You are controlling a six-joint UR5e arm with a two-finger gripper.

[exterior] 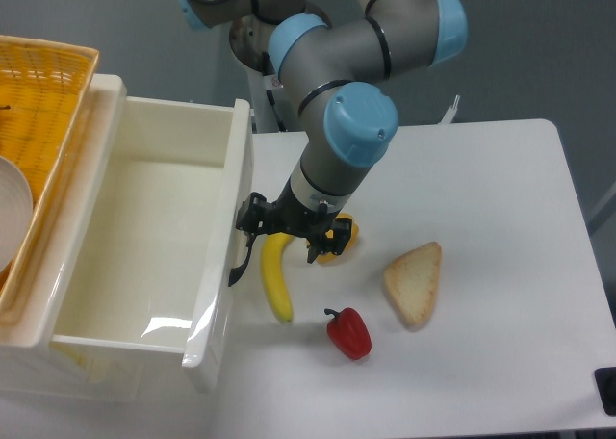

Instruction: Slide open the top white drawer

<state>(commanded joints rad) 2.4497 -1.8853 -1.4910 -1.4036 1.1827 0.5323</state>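
No readable text, labels, brands or numbers anywhere in frame.

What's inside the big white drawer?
The top white drawer looks empty: only its bare glossy floor shows. The corner under the yellow basket is covered, so I can't see there.
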